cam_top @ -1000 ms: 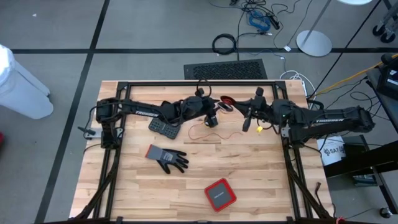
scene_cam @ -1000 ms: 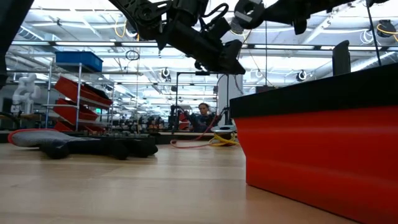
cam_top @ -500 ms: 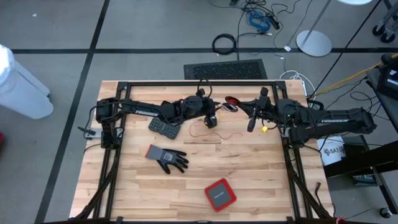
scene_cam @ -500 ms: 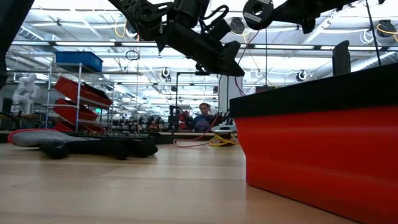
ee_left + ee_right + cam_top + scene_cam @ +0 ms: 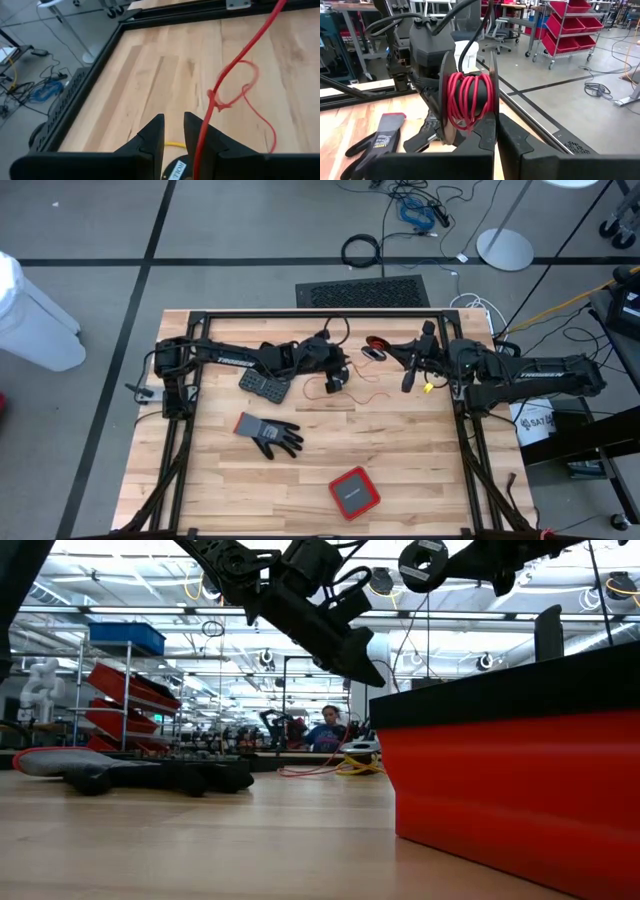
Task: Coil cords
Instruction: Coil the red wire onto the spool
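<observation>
Left gripper (image 5: pixel 172 131) part open by red cord (image 5: pixel 227 85) above the table's (image 5: pixel 300 480) far middle, loose end trailing across the wood. Right gripper (image 5: pixel 495 127) pressed together, gripping a spool (image 5: pixel 467 97) wound with red cord.

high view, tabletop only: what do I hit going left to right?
Remote-like black keypad → grey glove → left gripper, red cord trailing by it → red box → right gripper holding the spool wound with red cord → yellow cord.
</observation>
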Available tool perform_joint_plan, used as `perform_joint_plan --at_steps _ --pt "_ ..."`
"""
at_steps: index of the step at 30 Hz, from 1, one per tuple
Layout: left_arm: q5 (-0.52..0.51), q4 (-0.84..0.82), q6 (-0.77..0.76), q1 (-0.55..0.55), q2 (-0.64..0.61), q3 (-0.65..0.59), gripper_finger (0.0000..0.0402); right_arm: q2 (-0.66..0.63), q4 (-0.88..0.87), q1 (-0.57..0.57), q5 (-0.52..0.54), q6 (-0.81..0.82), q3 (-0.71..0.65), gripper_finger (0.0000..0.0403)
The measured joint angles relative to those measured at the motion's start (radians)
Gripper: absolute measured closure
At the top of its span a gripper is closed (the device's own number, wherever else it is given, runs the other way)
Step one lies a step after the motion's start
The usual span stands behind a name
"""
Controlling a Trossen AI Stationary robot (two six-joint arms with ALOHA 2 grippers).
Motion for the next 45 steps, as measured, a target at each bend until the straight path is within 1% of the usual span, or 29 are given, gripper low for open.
perform_joint_plan --at_steps 4,10,15,18,21,24,29,34,40,45 --pt "0.027 -0.012 -0.002 -0.001 0.000 0.000 0.0322 0.000 -0.032 0.000 0.000 0.000 0.000 0.0403" --pt "0.137 -0.005 -0.007 -0.006 -0.008 0.000 0.0322 0.000 -0.126 -0.002 0.000 0.011 0.000 0.0403" --pt "0.165 0.005 -0.011 -0.025 -0.052 0.000 0.0322 0.000 -0.161 -0.001 -0.011 0.010 0.000 0.0403" --pt "0.167 0.049 -0.011 -0.039 -0.087 0.000 0.0322 0.000 -0.172 -0.001 -0.058 0.008 0.000 0.0403" --pt "0.181 0.088 -0.005 -0.052 -0.109 0.001 0.0322 0.000 -0.169 -0.001 -0.083 0.019 0.000 0.0403" --pt "0.195 0.109 -0.003 -0.060 -0.108 0.002 0.0322 0.004 -0.168 0.000 -0.086 0.023 0.000 0.0403" --pt "0.167 0.110 -0.003 -0.062 -0.108 0.002 0.0322 0.030 -0.149 0.000 -0.109 0.026 0.000 0.0403" --pt "0.168 0.124 -0.003 -0.062 -0.108 0.002 0.0322 0.071 -0.108 0.000 -0.125 0.022 0.000 0.0403" --pt "0.247 0.113 -0.022 -0.062 -0.106 0.000 0.0322 0.127 -0.060 0.000 -0.132 0.005 0.000 0.0403" --pt "0.254 0.109 -0.029 -0.063 -0.106 -0.001 0.0324 0.143 -0.055 0.000 -0.128 0.003 0.000 0.0403"
